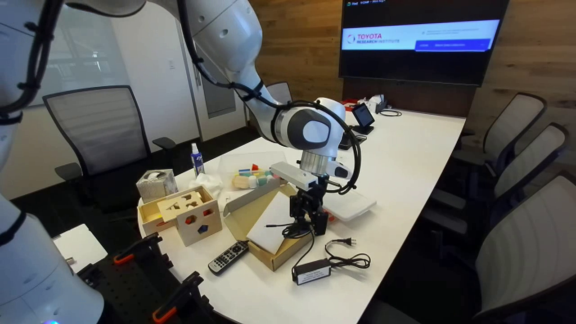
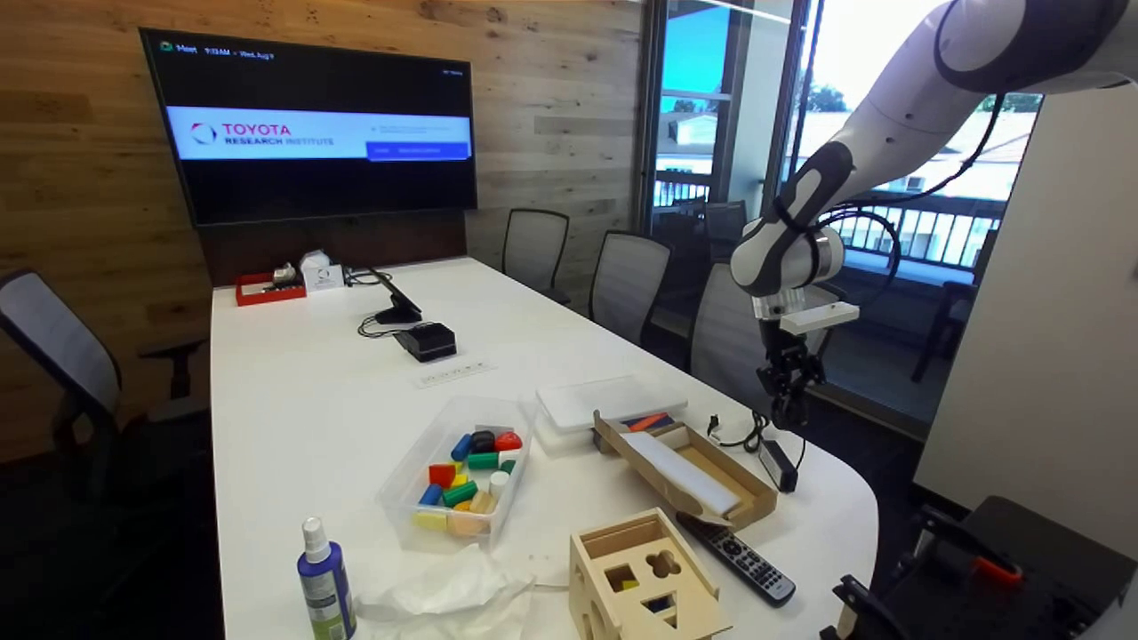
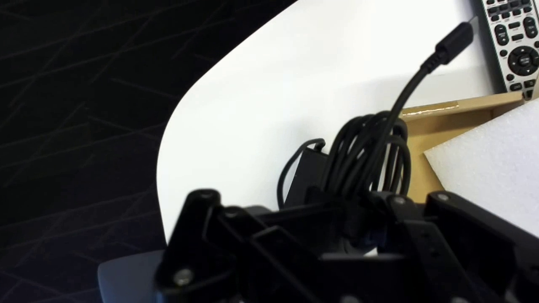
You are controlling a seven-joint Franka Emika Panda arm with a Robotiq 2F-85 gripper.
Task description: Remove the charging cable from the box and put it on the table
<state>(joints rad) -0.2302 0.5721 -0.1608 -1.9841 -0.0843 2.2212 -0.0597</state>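
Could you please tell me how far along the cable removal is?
Done: the power brick and plug lie on the table, outside the box. Under way: the hand grips the coiled cable. Left: apparently, lower that coil onto the table and release it.

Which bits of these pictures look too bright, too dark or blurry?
Wrist view: gripper dark and softly blurred, remote fairly crisp, floor nearly black; in an exterior view, sky blown out white; in both exterior views, the screen has small print too fuzzy to read.
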